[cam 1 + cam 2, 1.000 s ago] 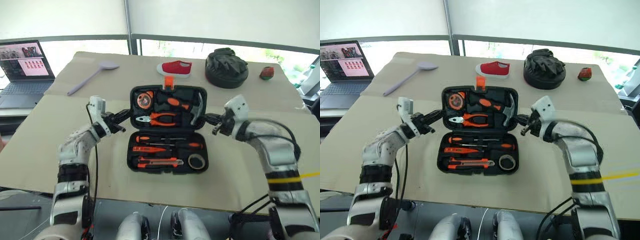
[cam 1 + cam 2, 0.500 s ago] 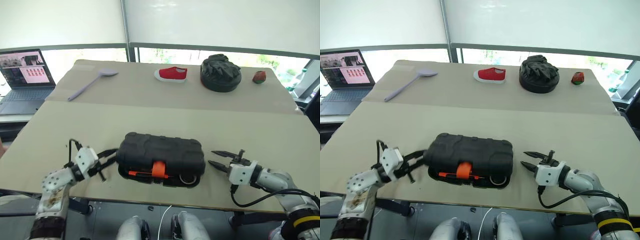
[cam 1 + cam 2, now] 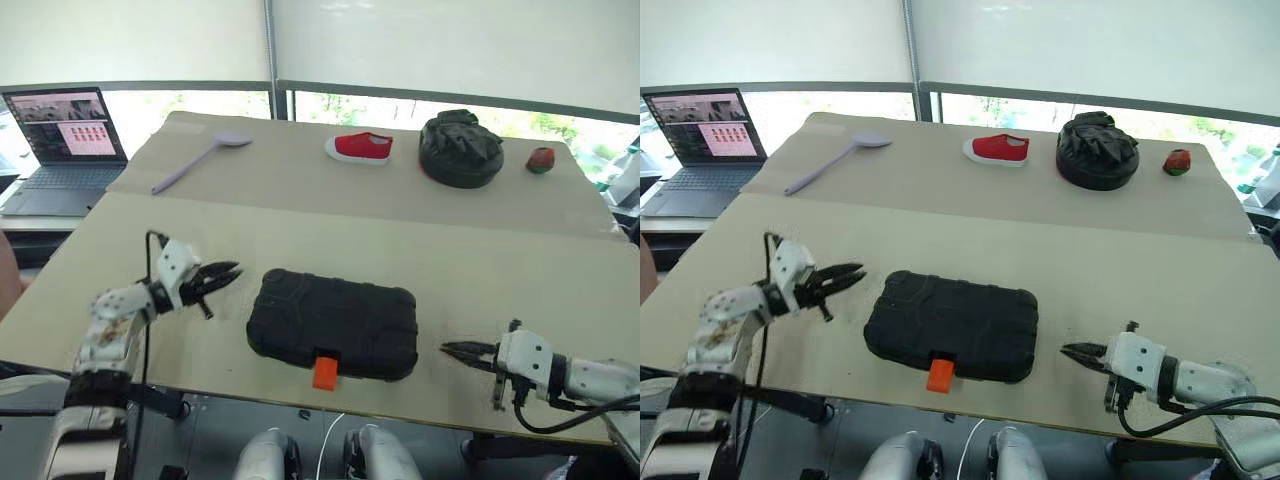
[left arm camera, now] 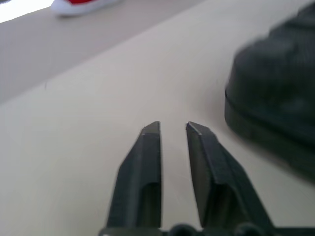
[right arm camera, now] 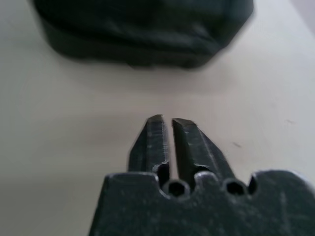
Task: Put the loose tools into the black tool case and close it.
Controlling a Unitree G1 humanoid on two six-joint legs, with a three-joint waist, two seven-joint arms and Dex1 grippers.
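The left fingers [image 4: 150, 142] sit slightly apart, holding nothing, just beside the black tool case [image 3: 335, 322]. The right fingers [image 5: 156, 135] are closed and empty on its other side. The case lies shut on the bench [image 3: 480, 270], orange latch [image 3: 325, 371] at the near edge.

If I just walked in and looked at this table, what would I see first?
You'd spot the big black tool case first, lying shut near the front edge of the table with its little orange latch sticking out. A robot hand sits on each side of it, the left hand and the right hand, both empty. At the far end lie a red shoe, a lilac spoon and a round black bag.
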